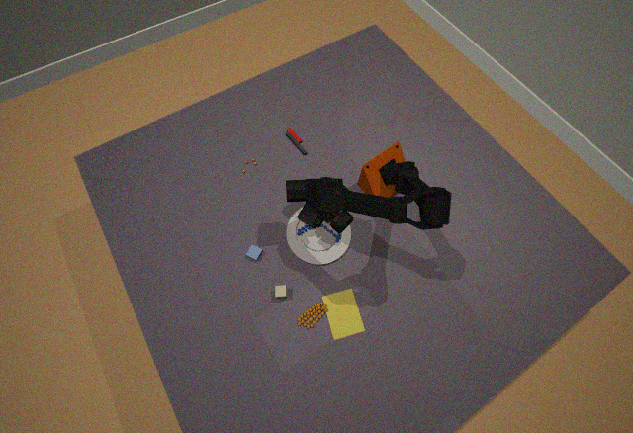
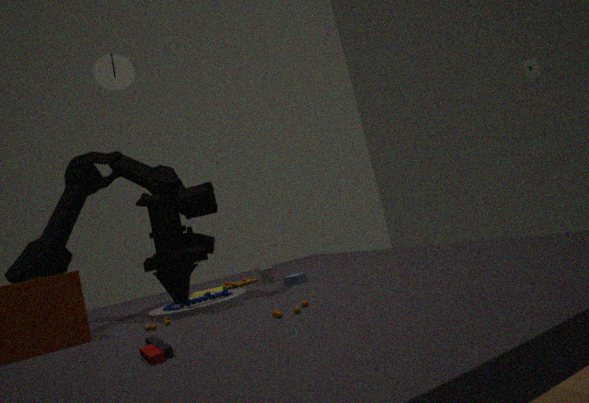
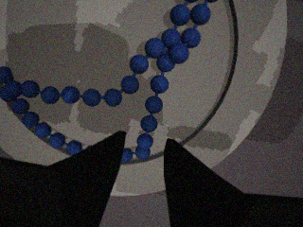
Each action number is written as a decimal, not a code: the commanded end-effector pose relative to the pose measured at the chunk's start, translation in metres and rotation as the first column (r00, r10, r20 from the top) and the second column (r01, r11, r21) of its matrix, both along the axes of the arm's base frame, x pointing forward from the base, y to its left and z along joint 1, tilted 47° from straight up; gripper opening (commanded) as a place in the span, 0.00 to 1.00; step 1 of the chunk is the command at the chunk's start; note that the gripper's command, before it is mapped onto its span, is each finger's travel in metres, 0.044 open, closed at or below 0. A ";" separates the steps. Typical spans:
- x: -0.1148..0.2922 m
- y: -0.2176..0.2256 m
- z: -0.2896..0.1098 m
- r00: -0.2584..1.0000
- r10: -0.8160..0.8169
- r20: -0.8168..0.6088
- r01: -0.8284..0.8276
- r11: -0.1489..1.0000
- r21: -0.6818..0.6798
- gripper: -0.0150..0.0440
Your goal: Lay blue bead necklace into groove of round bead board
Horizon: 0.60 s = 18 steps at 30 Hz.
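The round pale bead board (image 1: 319, 258) (image 3: 261, 61) has a thin dark circular groove (image 3: 236, 47). The blue bead necklace (image 1: 300, 231) (image 2: 207, 295) (image 3: 71, 95) lies on it. In the wrist view one strand follows the groove at the lower left. Other strands cut across the inside, with beads bunched at the upper right. My gripper (image 2: 180, 301) (image 3: 145, 142) is low over the board, its fingers partly open. A few beads show in the gap between the fingertips, with space on both sides. The fingertips are hidden in the top view.
An orange angled block (image 1: 370, 179) (image 2: 42, 317) stands by the arm's base. A yellow sheet (image 1: 344, 315), bunched orange beads (image 1: 312, 314), a beige cube (image 1: 280, 291), a light blue block (image 1: 253, 252), a red piece (image 1: 294, 134) and several loose orange beads lie around the board.
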State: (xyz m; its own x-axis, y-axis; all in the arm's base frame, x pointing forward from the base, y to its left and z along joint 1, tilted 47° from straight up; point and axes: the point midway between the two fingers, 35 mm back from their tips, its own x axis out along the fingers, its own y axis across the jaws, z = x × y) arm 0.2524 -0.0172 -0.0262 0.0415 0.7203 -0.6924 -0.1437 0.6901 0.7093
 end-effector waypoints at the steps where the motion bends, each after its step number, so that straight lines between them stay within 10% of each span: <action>1: -0.001 0.004 -0.004 1.000 -0.004 -0.006 0.004 1.000 0.006 0.46; 8: 0.000 0.002 -0.002 1.000 0.000 -0.002 0.000 1.000 0.001 0.25; 18: 0.000 0.002 -0.002 1.000 0.000 -0.002 0.000 1.000 0.001 0.25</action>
